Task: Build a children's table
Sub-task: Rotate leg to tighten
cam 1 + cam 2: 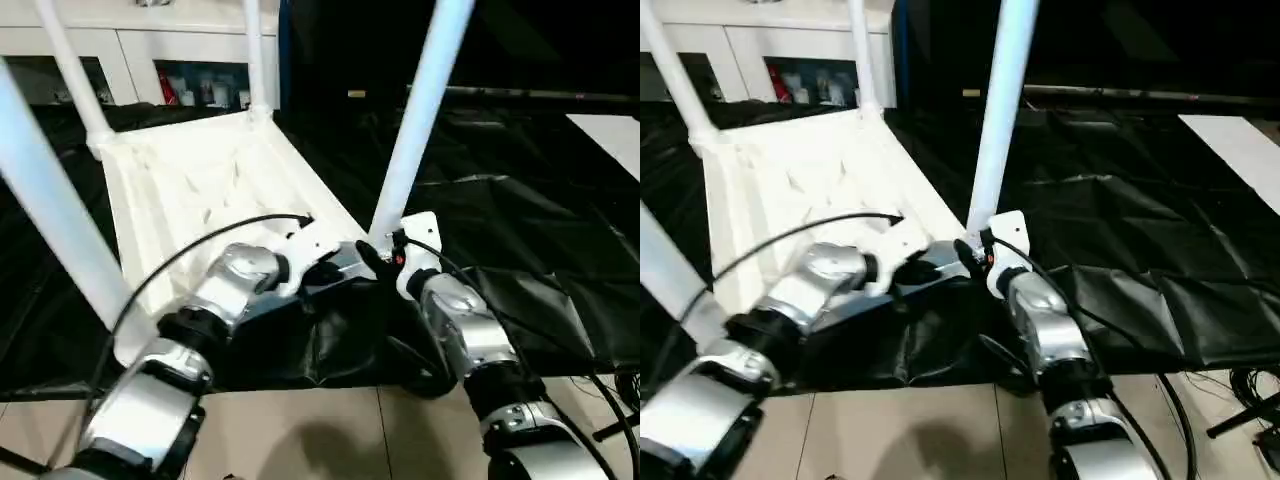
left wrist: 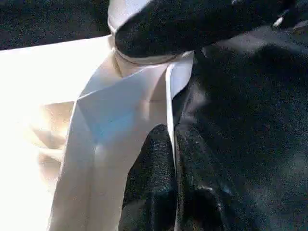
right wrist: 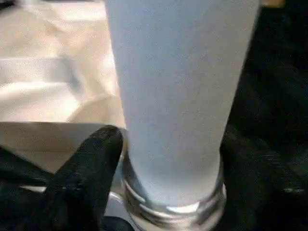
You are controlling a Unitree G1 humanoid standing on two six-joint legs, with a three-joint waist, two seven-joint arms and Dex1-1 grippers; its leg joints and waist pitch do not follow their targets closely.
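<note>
**Both grippers working at the near corner of the upturned table**

Nearest the robot, two silver forearms are reaching forward over the tan floor (image 1: 300, 430) onto a black sheet (image 1: 520, 250). The left gripper (image 2: 173, 144) is pinching the thin rim of the tabletop (image 1: 200, 180), its two black fingers (image 2: 149, 183) closed almost together with the white edge between them. Just beside it, the right gripper (image 3: 168, 192) is gripping the base of the near-right leg (image 1: 420, 120), its fingers (image 3: 91, 163) pressing on either side of the tube right above the corner socket (a ringed collar is showing there). The table is lying upside down on the sheet, ribbed underside facing up, and four legs are standing up from its corners. Farther back, a white cabinet (image 1: 150, 50) is standing behind the table.
</note>
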